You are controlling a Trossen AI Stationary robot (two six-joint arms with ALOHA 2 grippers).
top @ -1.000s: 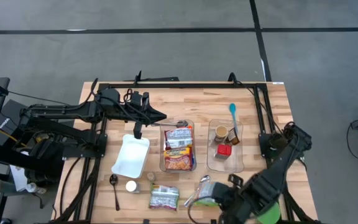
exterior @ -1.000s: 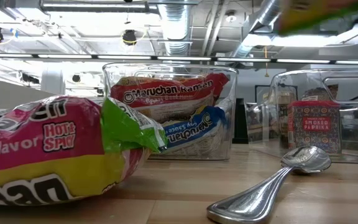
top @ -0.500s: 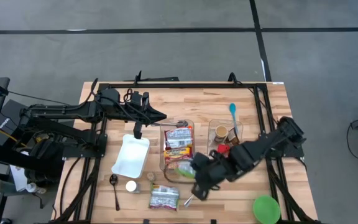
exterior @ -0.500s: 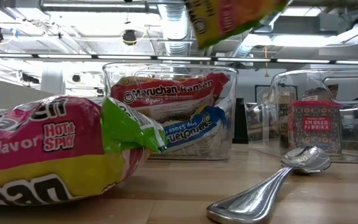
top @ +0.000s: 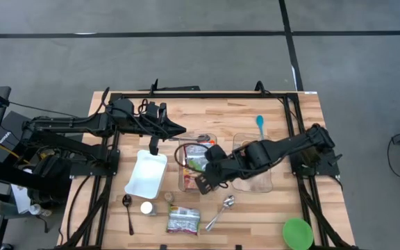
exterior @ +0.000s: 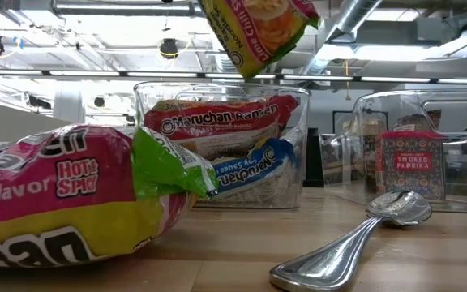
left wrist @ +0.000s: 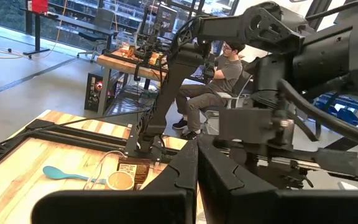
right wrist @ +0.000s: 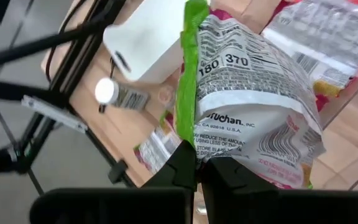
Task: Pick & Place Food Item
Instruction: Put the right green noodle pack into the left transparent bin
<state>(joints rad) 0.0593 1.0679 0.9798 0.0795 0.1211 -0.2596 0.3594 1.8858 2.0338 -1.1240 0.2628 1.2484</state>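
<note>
**Ramen packet hangs over the noodle bin**

The green-edged ramen packet (exterior: 258, 32) is up in the air, pinched by its sealed edge and dangling with its long axis pointing down toward the clear bin (top: 183, 182) that already holds other ramen packets (exterior: 221, 122). From the low view its lower corner sits just above the bin's rim, not yet inside. Seen from above, the packet (top: 198, 164) lies over the bin's middle, so the relation that matters is straight down: the bin opening is directly beneath the load, and the move to come looks like a lowering or a release rather than any sideways travel.

The right gripper (top: 203, 173) has it, fingers clamped tight on the packet's crimped edge; the right wrist view shows the packet (right wrist: 253, 118) hanging out past those fingers with the white tray (right wrist: 148, 37) and a small bottle (right wrist: 118, 93) on the table beyond. The right arm reaches across from its side of the table over the second clear bin (top: 265, 182) of spice jars.

The left gripper (top: 154, 146) waits closed and empty near the far-left part of the table, just beyond the tray, further from the packet than the right.

Another ramen packet (top: 183, 221) lies on the wood near the front edge, with a spoon (top: 221, 210) beside it.
</note>
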